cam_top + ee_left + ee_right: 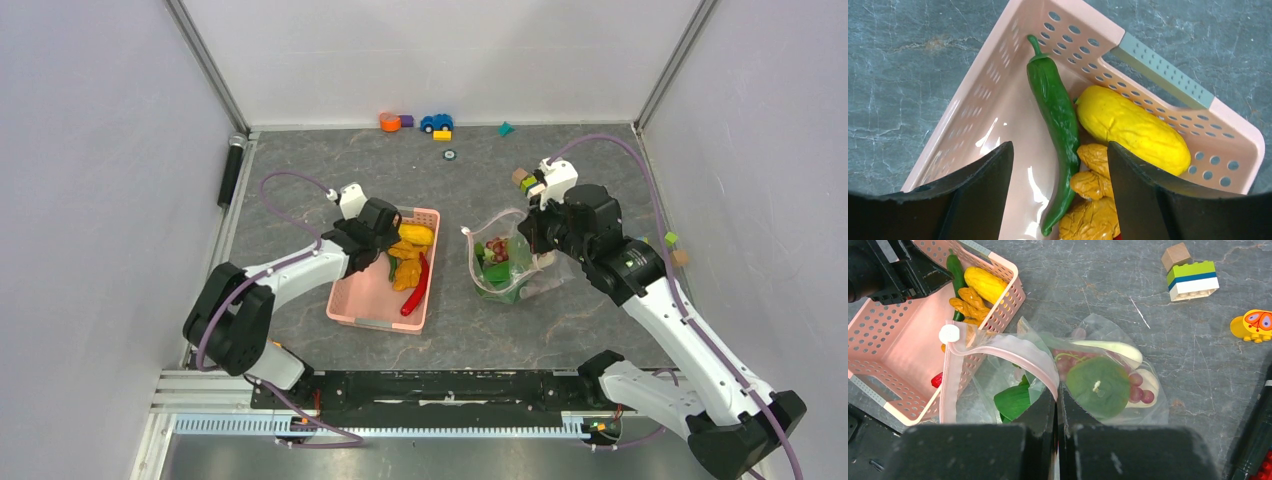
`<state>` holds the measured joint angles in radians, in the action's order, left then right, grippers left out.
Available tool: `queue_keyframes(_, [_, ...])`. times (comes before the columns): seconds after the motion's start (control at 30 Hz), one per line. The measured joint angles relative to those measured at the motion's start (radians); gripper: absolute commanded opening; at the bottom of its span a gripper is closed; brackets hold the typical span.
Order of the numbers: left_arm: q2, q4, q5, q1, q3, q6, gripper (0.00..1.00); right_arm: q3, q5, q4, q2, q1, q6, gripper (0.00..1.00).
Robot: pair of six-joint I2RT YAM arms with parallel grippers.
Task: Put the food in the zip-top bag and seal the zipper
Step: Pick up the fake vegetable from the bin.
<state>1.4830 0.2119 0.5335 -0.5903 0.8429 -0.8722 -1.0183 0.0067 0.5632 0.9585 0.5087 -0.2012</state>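
The clear zip-top bag stands open on the table, its mouth towards the pink basket. My right gripper is shut on the bag's rim at the pink zipper strip; the white slider sits at the strip's far end. Inside the bag are bok choy, a round green piece and red grapes. My left gripper is open over the basket, its fingers either side of a green chili and orange pieces, next to a yellow piece. A red chili lies in the basket.
Building blocks and a yellow toy lie right of the bag. A toy car and small blocks sit by the back wall. A black cylinder lies at the table's left edge. Walls close in three sides.
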Motion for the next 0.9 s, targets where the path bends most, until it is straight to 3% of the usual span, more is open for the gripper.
queue_keyframes(0.77, [0.230,-0.019,0.005,0.028,0.101,-0.038,0.46,0.015,0.029,0.022,-0.035,0.000,0.016,0.00])
queue_keyframes(0.9, [0.246,-0.019,-0.010,0.029,0.113,-0.042,0.36,0.015,0.031,0.022,-0.036,0.000,0.016,0.00])
